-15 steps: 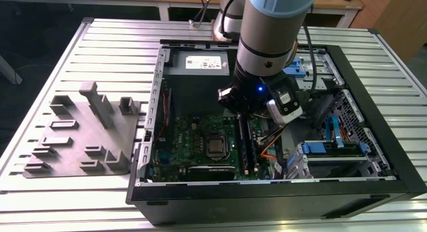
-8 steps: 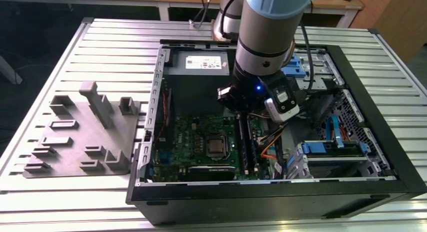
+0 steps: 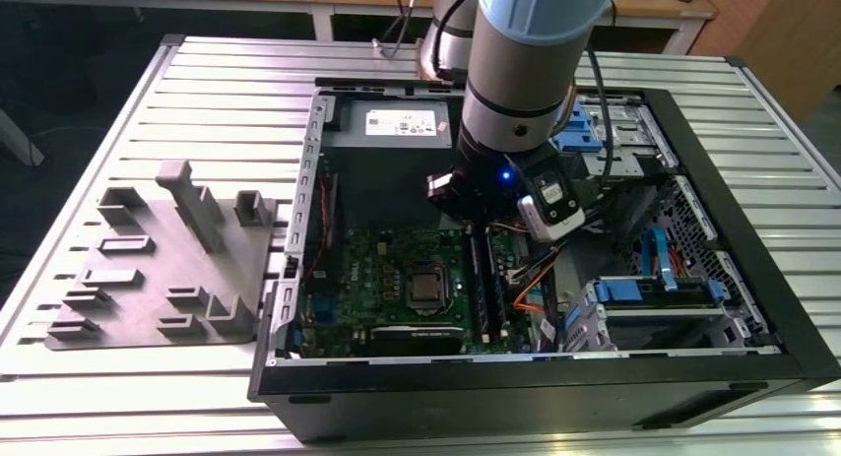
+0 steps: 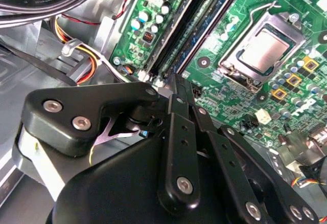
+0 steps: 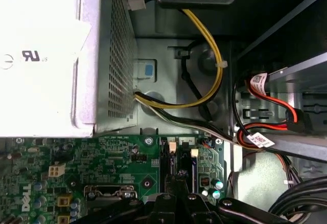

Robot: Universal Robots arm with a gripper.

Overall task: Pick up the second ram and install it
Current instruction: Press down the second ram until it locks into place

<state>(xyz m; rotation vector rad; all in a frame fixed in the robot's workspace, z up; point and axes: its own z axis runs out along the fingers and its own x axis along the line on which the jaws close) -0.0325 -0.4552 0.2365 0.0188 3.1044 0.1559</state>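
Now, memory stick's long axis: the memory stick (image 3: 482,291) is laid lengthwise along the black slots (image 4: 176,35). It runs from under the gripper (image 3: 476,225) toward the case wall nearest the exterior view.
Stick's posture: it is stood on its long edge in the slots, parallel to the side of the processor socket (image 3: 424,289).
Stick's look: a long, thin, flat, dark strip is seen, about as long as the slots; finer surface detail cannot be made out.
Stick's place: it is just beside the processor socket, on the exterior view's right of it, on the green board (image 3: 381,279).
Gripper's place: it is lowered inside the computer case (image 3: 736,279), over the slot ends farther from the exterior view than the socket, at one end of the stick.
Gripper's state: in both wrist views the fingers (image 4: 179,132) are drawn together to a narrow tip (image 5: 178,180). Whether the stick's edge is pinched or only touched cannot be told.
Slot latches: two pale tabs (image 5: 172,146) are seen at the slot ends just beyond the fingertips.
Outside the case: a grey holder with upright blocks (image 3: 171,259) is set well apart from the socket, on the slatted table (image 3: 79,180).
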